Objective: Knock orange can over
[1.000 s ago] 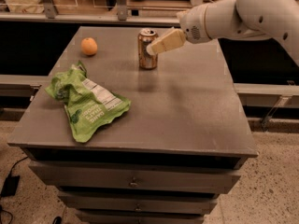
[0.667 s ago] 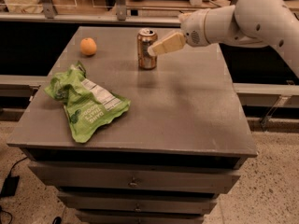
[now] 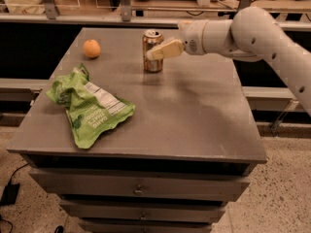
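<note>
The orange can [image 3: 152, 51] stands upright near the back middle of the grey table [image 3: 194, 115]. It is copper-coloured with a silver pull-tab top. My gripper [image 3: 154, 53] reaches in from the right on a white arm [image 3: 252, 30]. Its near cream fingertip reaches across in front of the can at about mid height.
A round orange fruit [image 3: 91, 48] sits at the back left of the table. A crumpled green chip bag [image 3: 90, 106] lies at the front left. Drawers [image 3: 141, 191] run below the table's front edge. A rail and a dark gap run behind the table.
My gripper has moved left, from in front of the can's right part to further across its front. The can still stands upright in the same place.
</note>
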Controlling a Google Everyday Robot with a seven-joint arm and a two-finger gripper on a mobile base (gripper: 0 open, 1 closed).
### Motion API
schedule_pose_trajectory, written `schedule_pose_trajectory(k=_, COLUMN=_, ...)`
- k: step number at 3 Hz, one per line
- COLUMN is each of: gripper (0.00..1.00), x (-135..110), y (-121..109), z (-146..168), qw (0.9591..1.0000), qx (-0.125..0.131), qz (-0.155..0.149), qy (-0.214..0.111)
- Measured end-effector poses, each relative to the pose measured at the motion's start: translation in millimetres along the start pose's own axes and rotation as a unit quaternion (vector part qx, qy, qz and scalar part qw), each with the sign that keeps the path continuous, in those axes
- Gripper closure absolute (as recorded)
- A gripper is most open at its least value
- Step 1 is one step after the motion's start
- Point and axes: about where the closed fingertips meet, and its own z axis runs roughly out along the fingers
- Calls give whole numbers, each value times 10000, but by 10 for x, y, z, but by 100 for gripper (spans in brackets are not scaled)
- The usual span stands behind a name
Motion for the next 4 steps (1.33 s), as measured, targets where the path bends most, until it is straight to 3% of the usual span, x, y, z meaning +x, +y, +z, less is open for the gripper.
schedule_pose_trajectory(k=2, gripper=0, x=24, y=87, z=345, qw=9990, qx=-323, qz=148, qy=-257)
schedule_pose_trajectory(k=4, gripper=47, x=20, y=126, z=395, qw=9989, qx=-371, qz=150, qy=-259)
